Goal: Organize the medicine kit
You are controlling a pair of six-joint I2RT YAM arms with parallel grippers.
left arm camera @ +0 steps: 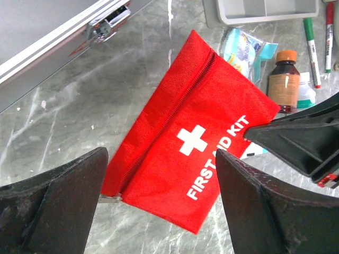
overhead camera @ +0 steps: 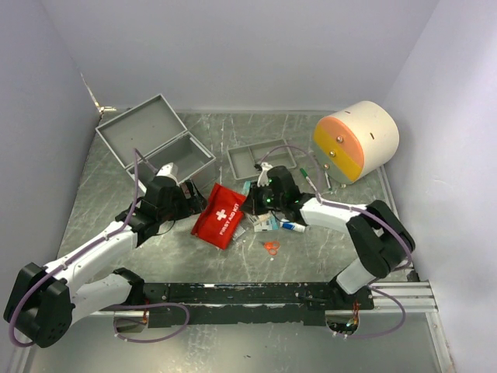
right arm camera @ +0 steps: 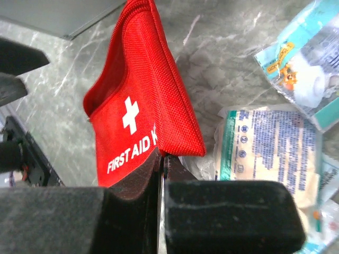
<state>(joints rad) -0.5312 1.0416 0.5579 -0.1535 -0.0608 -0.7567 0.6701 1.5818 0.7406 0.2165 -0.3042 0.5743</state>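
A red first aid pouch (overhead camera: 220,215) lies on the table between the two arms, its zipper shut. My right gripper (overhead camera: 252,203) is shut on the pouch's right edge, and in the right wrist view (right arm camera: 163,156) that edge of the pouch (right arm camera: 137,90) stands raised above the table. My left gripper (overhead camera: 190,198) is open and empty. It hovers beside the middle of the pouch's left edge, and its fingers straddle the pouch (left arm camera: 185,137) in the left wrist view (left arm camera: 161,159). The right gripper's fingers (left arm camera: 296,140) also show there.
An open grey case (overhead camera: 155,144) stands at the back left and a grey tray (overhead camera: 260,159) behind the pouch. A brown bottle (left arm camera: 285,79), gauze packets (right arm camera: 265,153), a bandage pack (right arm camera: 307,79) and markers (left arm camera: 310,50) lie right of the pouch. A cream and orange cylinder (overhead camera: 356,140) stands at the back right.
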